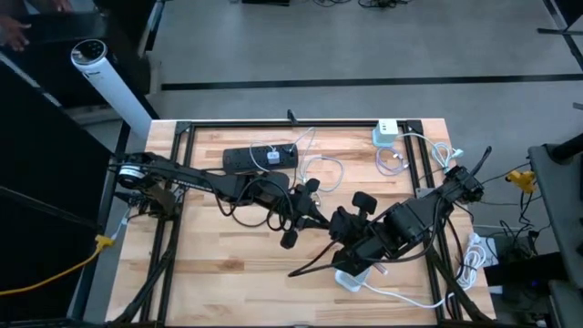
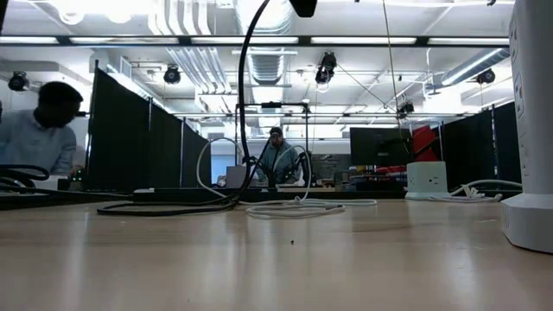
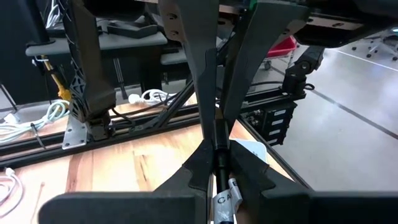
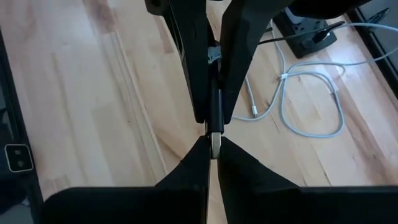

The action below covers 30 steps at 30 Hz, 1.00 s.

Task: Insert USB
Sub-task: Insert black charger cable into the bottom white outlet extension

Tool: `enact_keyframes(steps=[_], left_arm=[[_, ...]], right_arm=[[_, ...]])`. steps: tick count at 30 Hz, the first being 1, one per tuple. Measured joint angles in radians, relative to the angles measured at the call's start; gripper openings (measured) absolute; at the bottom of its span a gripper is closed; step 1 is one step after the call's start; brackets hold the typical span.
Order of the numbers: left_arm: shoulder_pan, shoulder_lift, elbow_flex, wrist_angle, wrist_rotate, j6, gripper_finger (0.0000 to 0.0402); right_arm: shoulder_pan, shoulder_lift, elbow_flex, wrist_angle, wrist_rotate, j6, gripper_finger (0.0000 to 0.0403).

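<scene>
Both end effectors, left (image 1: 314,217) and right (image 1: 339,223), meet over the middle of the desk (image 1: 219,264), each pinching the same black USB cable (image 4: 214,109), so the plug is held but probably not yet pushed into anything.

Left pincer (image 1: 321,219) and right pincer (image 1: 335,224) closed, tips meeting mid-table.
</scene>
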Motion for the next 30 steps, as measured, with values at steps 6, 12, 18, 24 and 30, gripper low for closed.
enact_keyframes(steps=[6,12,18,24,30], left_arm=[[0.004,0.000,0.000,-0.024,0.008,0.007,0.0074],[0.004,0.000,0.001,-0.022,0.008,0.000,0.0150],[0.005,-0.002,0.002,-0.004,0.002,0.000,0.0189],[0.006,0.022,0.003,0.005,0.002,-0.004,0.0180],[0.006,0.033,0.003,0.041,-0.005,-0.031,0.0137]], right_arm=[[-0.004,-0.001,0.000,-0.007,-0.034,-0.001,0.0004],[-0.009,-0.003,0.000,-0.029,-0.075,-0.004,0.0004],[-0.015,-0.003,0.000,-0.052,-0.142,-0.027,0.0004],[-0.039,-0.002,0.000,-0.053,-0.185,-0.073,0.0004],[-0.067,-0.001,0.000,-0.055,-0.224,-0.117,0.0004]])
